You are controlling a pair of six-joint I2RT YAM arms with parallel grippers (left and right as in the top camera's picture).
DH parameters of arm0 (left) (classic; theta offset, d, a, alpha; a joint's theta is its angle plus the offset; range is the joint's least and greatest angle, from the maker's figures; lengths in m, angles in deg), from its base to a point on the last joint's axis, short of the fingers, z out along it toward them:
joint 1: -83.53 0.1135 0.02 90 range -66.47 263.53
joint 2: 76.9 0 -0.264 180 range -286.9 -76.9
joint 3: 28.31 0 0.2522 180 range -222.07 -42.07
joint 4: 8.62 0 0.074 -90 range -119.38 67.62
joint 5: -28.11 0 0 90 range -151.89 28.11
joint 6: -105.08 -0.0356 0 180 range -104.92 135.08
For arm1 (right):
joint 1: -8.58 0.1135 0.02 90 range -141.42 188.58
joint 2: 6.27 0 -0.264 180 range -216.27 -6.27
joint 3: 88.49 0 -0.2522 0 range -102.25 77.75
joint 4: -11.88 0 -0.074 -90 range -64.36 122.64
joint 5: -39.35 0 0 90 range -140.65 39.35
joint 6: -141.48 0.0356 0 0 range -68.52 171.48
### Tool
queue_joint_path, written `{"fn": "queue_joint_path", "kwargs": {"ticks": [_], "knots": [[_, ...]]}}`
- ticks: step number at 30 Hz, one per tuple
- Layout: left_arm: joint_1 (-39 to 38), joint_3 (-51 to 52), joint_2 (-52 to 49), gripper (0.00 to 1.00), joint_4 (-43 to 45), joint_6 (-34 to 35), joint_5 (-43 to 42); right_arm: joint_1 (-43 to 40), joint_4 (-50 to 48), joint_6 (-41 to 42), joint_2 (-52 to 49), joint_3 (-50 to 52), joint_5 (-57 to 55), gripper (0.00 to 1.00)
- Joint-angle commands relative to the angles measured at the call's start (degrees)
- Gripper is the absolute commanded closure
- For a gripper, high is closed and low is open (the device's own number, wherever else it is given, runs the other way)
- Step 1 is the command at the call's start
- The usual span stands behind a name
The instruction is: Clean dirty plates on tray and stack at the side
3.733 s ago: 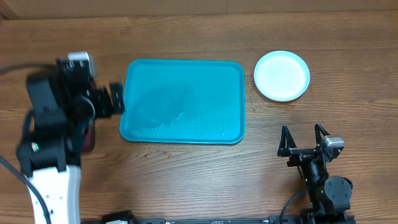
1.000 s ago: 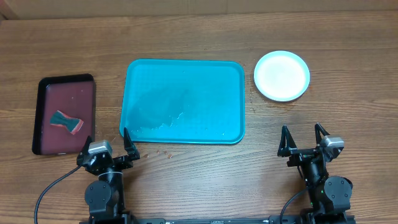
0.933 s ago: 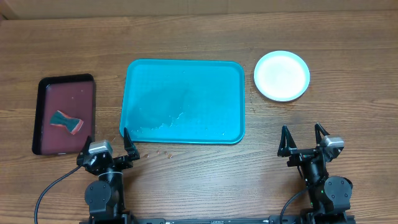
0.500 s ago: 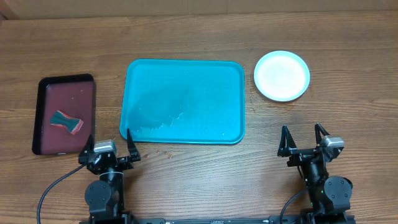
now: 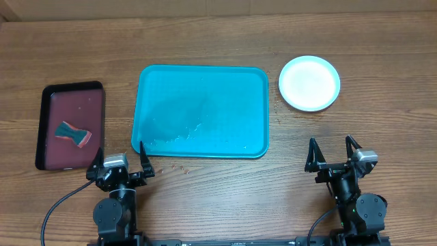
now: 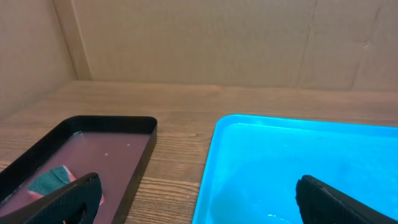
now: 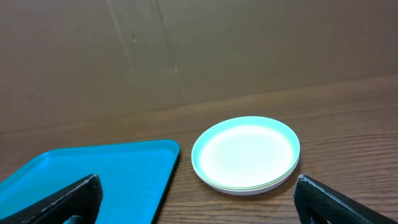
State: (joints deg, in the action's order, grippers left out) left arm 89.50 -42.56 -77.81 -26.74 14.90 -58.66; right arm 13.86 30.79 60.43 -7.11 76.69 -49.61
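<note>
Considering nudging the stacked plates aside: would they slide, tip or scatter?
The stacked plates likely slide, not tip: they sit low and wide. Nested rims suggest they would move together. Thin and glossy, they are probably light and slippery.

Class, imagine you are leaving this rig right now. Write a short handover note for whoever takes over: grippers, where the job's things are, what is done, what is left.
Left gripper: open, holding nothing, low at the near table edge.
Right gripper: open, holding nothing, also at the near edge.
The plates sit stacked on the table right of the teal tray; the count in the stack is hard to tell.
The tray holds no plate, only small wet specks.
The sponge lies in the maroon tray on the left.
Done: plates off the tray and stacked.
Left: apparently nothing.
</note>
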Motion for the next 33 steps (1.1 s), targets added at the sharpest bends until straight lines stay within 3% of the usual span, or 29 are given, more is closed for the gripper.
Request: {"fn": "queue_joint_path", "kwargs": {"ticks": [1,19,27,33], "knots": [[-0.48,0.20,0.63,0.00,0.07,-0.94,-0.70,-0.26,-0.31,-0.20,0.68,0.61,-0.57,0.00],[-0.48,0.20,0.63,0.00,0.07,-0.94,-0.70,-0.26,-0.24,-0.61,0.68,0.59,-1.07,0.00],[-0.48,0.20,0.63,0.00,0.07,-0.94,-0.70,-0.22,-0.11,-13.00,0.68,0.59,-0.98,0.00],[-0.48,0.20,0.63,0.00,0.07,-0.94,-0.70,-0.22,-0.13,-13.70,0.68,0.59,-0.98,0.00]]}}
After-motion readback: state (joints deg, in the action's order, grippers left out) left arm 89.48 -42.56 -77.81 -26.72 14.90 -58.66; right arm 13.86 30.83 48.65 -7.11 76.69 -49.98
